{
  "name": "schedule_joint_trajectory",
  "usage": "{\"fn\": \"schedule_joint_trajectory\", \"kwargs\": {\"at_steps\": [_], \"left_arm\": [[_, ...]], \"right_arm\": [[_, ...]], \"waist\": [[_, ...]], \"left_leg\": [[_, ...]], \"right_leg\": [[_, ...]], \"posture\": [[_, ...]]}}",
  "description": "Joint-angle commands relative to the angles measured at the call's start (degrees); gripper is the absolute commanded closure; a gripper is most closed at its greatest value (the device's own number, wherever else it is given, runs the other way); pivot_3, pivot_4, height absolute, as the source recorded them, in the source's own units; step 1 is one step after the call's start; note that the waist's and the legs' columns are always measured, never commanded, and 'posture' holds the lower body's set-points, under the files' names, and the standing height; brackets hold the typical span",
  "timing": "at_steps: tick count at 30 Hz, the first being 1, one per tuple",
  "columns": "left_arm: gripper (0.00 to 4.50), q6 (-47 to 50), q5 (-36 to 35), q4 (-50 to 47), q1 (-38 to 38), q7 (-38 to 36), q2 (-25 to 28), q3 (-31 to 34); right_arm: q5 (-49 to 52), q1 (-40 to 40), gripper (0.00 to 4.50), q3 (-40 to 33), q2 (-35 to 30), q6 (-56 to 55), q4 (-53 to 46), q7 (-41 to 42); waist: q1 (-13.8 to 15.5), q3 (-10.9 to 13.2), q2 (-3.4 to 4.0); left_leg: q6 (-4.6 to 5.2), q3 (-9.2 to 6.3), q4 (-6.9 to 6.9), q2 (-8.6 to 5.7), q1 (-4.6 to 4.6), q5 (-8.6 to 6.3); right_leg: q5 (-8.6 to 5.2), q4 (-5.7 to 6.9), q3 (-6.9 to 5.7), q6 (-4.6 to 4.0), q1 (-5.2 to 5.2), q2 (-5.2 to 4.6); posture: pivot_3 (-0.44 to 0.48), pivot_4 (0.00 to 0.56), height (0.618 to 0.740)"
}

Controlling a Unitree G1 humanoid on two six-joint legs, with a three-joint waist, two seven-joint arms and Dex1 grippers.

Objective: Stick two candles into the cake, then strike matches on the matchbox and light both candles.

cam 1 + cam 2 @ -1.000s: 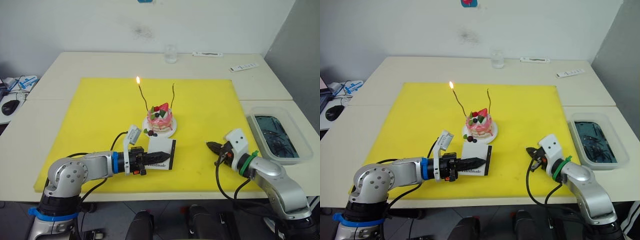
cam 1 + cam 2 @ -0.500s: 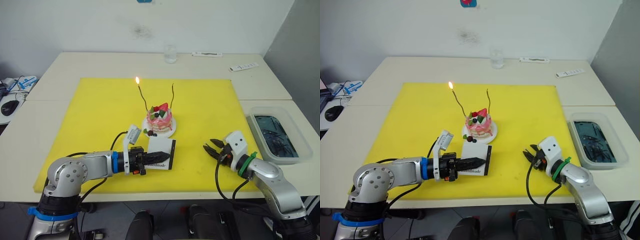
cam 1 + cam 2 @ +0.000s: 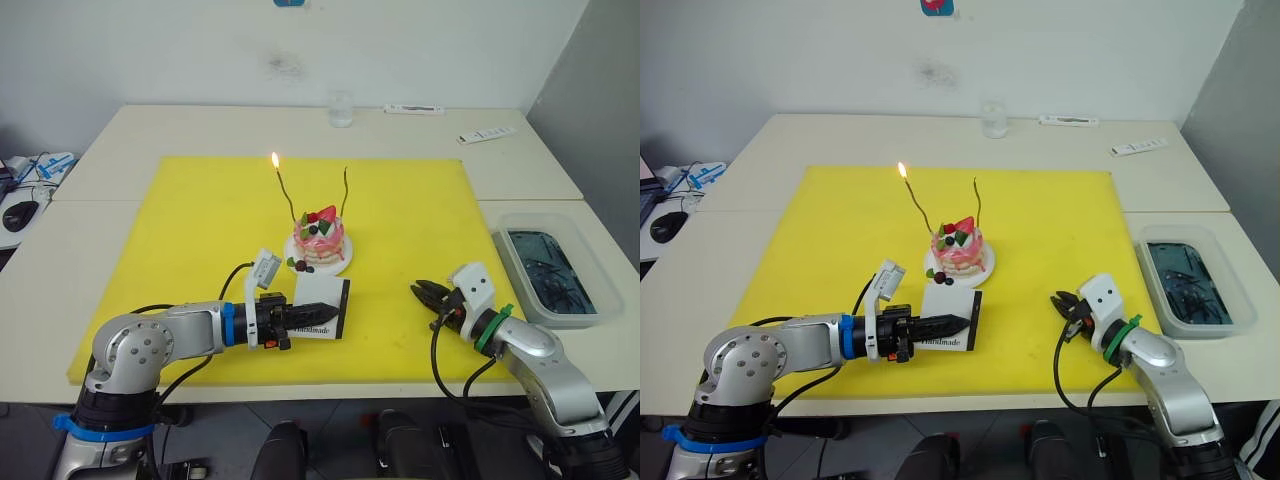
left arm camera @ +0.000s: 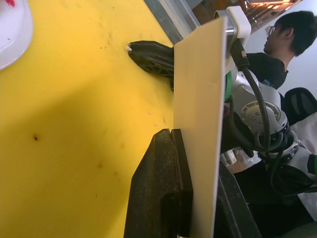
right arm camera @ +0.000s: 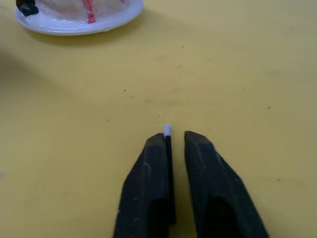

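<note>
yellow mat mid-frame carries the cake (image 3: 319,238) with both candles (image 3: 286,195) in, only the left lit, so i judge one lighting remains: left tool (image 3: 300,313) clamps the matchbox (image 3: 322,306), right tool (image 5: 175,142) at lower right nips a match (image 5: 168,135).

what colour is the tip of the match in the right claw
White, on a thin dark stick: the match lies between the right claw's fingers. The right wrist view shows it best.

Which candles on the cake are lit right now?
One is lit: the left candle carries a flame at its tip; the right candle shows none. Both stand in the cake.
</note>
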Motion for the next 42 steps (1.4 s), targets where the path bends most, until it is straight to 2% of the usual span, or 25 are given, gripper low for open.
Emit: {"fn": "schedule_joint_trajectory", "kwargs": {"at_steps": [1,8,16,24,34,42], "left_arm": [[4.50,0.00,-0.92,-0.96,-0.69,-0.37,0.64,1.19],[4.50,0.09,-1.06,-0.63,-0.68,0.06,0.48,1.52],[4.50,0.34,-1.97,0.59,-1.83,1.53,-0.93,2.08],[4.50,-1.42,0.12,2.59,-6.29,4.67,-5.92,0.63],[4.50,-1.80,1.88,3.64,-7.77,5.35,-7.81,0.30],[4.50,-1.73,2.09,3.56,-7.83,5.26,-8.15,0.71]], "right_arm": [[-0.29,0.41,4.47,0.05,0.14,-0.47,0.13,-0.14],[1.16,1.00,4.47,-0.92,-0.81,0.46,-2.45,0.93],[6.19,-0.29,4.47,-2.04,-3.82,6.26,-12.06,3.44],[8.36,-9.26,4.47,1.36,-13.84,13.34,-22.89,9.70],[4.87,-19.43,4.47,9.53,-14.77,13.69,-21.96,11.71],[1.85,-21.87,4.47,12.47,-13.56,12.24,-19.02,11.48]], "waist": [[0.00,0.00,0.00],[0.01,0.00,0.00],[0.05,0.00,0.00],[0.10,0.00,-0.02],[0.14,0.00,-0.02],[0.14,0.00,-0.02]], "left_leg": [[0.00,0.00,0.00,0.00,0.00,0.00],[0.00,0.00,0.00,0.00,0.01,0.00],[0.00,-0.01,-0.03,0.00,-0.02,0.00],[0.00,-0.05,0.01,-0.02,-0.03,0.00],[0.00,-0.08,-0.03,-0.02,-0.10,0.00],[0.00,-0.09,-0.01,-0.02,-0.12,0.00]], "right_leg": [[0.00,0.00,0.00,0.00,0.00,0.00],[0.00,0.00,0.00,0.00,0.01,0.00],[0.00,0.00,-0.01,-0.01,-0.01,0.00],[0.02,-0.01,-0.04,0.04,0.01,0.00],[0.15,-0.04,-0.08,0.26,-0.04,-0.01],[0.16,-0.04,-0.10,0.28,-0.04,-0.02]], "posture": [[0.000,0.150,0.740],[0.000,0.150,0.740],[0.000,0.150,0.740],[0.000,0.150,0.740],[0.000,0.150,0.740],[0.000,0.150,0.740]]}}
